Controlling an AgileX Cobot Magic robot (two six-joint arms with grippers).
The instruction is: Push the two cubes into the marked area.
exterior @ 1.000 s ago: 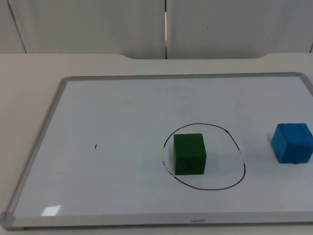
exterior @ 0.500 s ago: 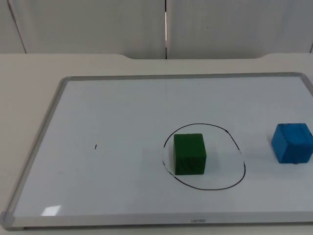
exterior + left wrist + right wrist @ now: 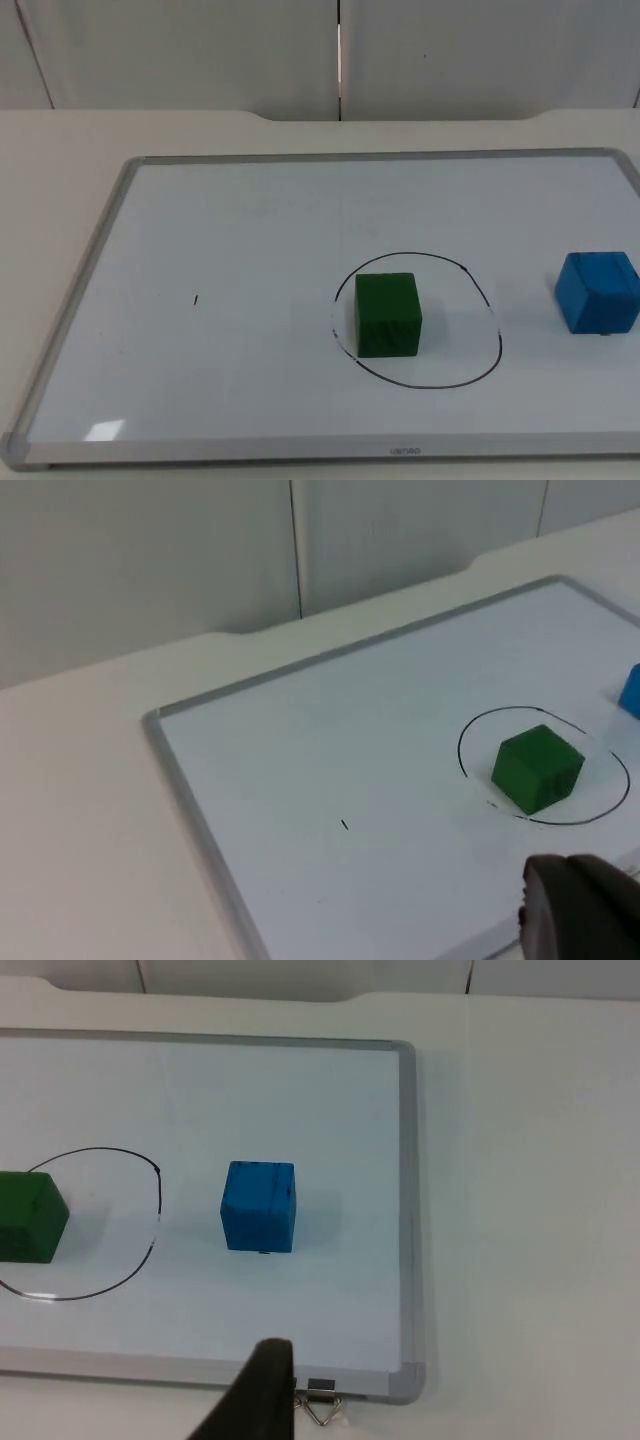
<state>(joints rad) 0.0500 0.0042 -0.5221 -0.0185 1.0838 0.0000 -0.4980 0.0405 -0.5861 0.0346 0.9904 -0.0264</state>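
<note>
Black fingertip of the right gripper (image 3: 262, 1390) hangs just off the near edge of the whiteboard (image 3: 404, 1210), close to a little binder clip (image 3: 322, 1407) on the frame. It has hold of nothing, and I honestly can't tell how wide its fingers stand since I can make out just one of them. The left gripper (image 3: 575, 910) is parked over the near edge of the board on its own side, well apart from both cubes, also empty-handed, fingers impossible to judge; I'd call that arm waiting.

Moving outward from the right gripper: the blue cube (image 3: 259, 1206) sits on the board a bit beyond it, outside the marked circle (image 3: 417, 319), near the board's right side. Green cube (image 3: 387, 314) is already inside the circle, toward its left part, so by my read half the job is done.

For the push, I'd bring the right gripper down on the far-right face of the blue cube, low and square to that face, then shove straight toward the open right half of the circle. Go slow and stop early, because overshooting could knock the green one back out across the line.
</note>
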